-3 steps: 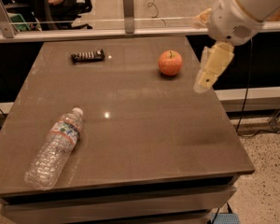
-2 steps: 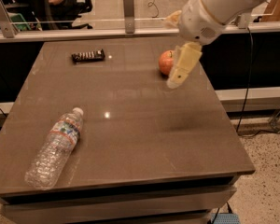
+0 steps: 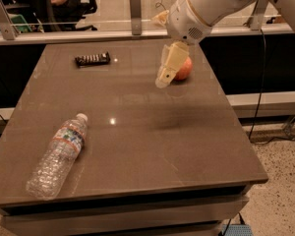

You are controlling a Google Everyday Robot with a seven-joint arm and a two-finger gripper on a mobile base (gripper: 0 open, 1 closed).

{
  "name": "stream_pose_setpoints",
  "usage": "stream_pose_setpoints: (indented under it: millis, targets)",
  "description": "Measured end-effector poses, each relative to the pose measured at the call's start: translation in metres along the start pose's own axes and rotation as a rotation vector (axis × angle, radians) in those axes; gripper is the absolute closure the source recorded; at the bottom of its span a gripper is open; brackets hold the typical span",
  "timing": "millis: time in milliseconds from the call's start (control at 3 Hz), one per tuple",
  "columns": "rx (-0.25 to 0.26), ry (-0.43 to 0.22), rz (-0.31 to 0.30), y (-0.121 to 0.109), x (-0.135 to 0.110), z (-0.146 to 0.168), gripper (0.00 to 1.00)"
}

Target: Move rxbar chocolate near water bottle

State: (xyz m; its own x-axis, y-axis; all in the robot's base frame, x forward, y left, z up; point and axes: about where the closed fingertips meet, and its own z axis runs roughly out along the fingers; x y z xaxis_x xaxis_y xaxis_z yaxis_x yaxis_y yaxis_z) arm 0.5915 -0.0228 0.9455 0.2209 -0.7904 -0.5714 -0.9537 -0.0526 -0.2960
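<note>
Moved leftward from right edge: claw [image 3: 162, 81], now beside apple [image 3: 184, 69] above surface [image 3: 147, 151]; openness cannot tell, nothing held. Ahead, far left: rxbar chocolate [image 3: 92, 59], ungrasped.

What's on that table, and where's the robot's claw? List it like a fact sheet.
Snack bar: dark flat rectangular wrapped bar, far left of the brown table
Bottle: clear crinkled plastic water bottle, lying on its side, near left
Fruit: round orange-red apple, far right
Gripper: pale gripper, hovering above the table, by the apple
</note>
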Motion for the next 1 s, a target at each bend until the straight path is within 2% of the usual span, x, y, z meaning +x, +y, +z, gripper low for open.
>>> stream_pose_setpoints:
  millis: [333, 667, 1000]
  targets:
    - [0.007, -0.049, 0.007, -0.016, 0.000, 0.011, 0.00]
    - [0.025, -0.095, 0.052, -0.055, -0.005, 0.049, 0.00]
    - [0.022, -0.115, 0.095, -0.086, -0.011, 0.101, 0.00]
